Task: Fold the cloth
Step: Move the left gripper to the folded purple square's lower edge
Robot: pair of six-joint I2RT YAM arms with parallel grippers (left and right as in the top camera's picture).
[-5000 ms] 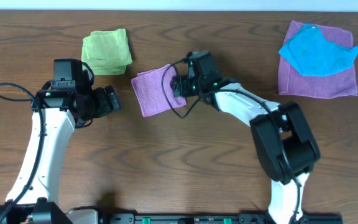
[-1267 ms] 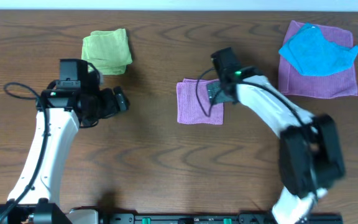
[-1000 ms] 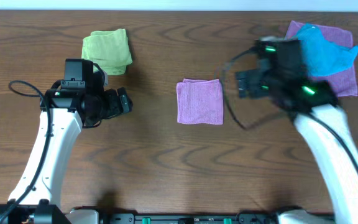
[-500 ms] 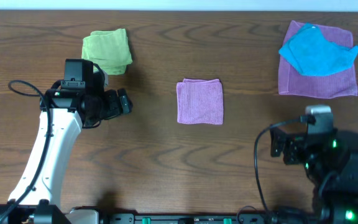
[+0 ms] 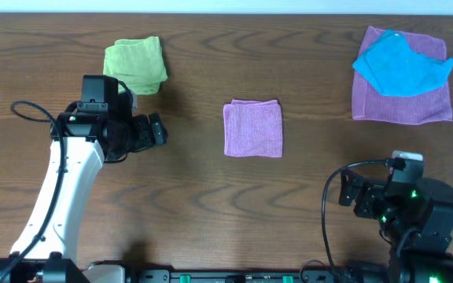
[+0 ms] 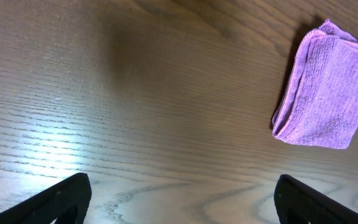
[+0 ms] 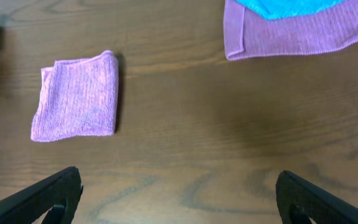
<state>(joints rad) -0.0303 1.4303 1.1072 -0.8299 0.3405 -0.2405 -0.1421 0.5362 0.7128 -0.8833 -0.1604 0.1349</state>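
The cloth [image 5: 253, 129] lies folded into a small mauve square at the table's centre, with nothing touching it. My left gripper [image 5: 158, 130] hovers open to its left, about a hand's width away. In the left wrist view the cloth [image 6: 325, 87] sits at the upper right, and the left gripper [image 6: 182, 202] spans bare wood. My right gripper [image 5: 350, 192] is open near the front right edge, well apart from the cloth. The right wrist view has the cloth [image 7: 76, 96] at the upper left, with the right gripper [image 7: 179, 199] empty.
A lime-green folded cloth [image 5: 136, 65] lies at the back left. At the back right a second mauve cloth [image 5: 403, 98] is spread flat with a bright blue cloth [image 5: 402, 63] crumpled on top. Both show at the top of the right wrist view.
My right arm has let go of the folded cloth and swung back to the front right of the table. The cloth lies still at centre. The left arm has barely moved.
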